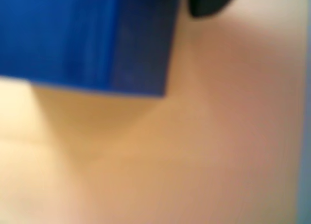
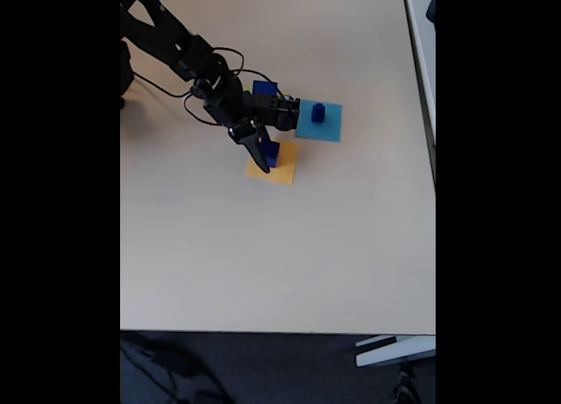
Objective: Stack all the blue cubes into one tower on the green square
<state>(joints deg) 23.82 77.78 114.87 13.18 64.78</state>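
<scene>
A dark-blue cube (image 2: pixel 273 153) sits over the orange-yellow paper square (image 2: pixel 282 171), right at my gripper (image 2: pixel 264 155). In the wrist view this blue cube (image 1: pixel 87 37) fills the upper left, blurred and very close, with one black fingertip (image 1: pixel 209 3) just to its right. The fingers do not press on it yet. A second blue cube (image 2: pixel 265 88) shows behind the gripper body. A tiny blue cube (image 2: pixel 317 113) stands on the cyan square (image 2: pixel 323 127). The green square is hidden.
The arm reaches in from the upper left of the fixed view, with its cables trailing beside it. The beige table (image 2: pixel 263 264) spreads wide below and to the right of the paper squares. Its right edge (image 2: pixel 433 159) is close to the cyan square.
</scene>
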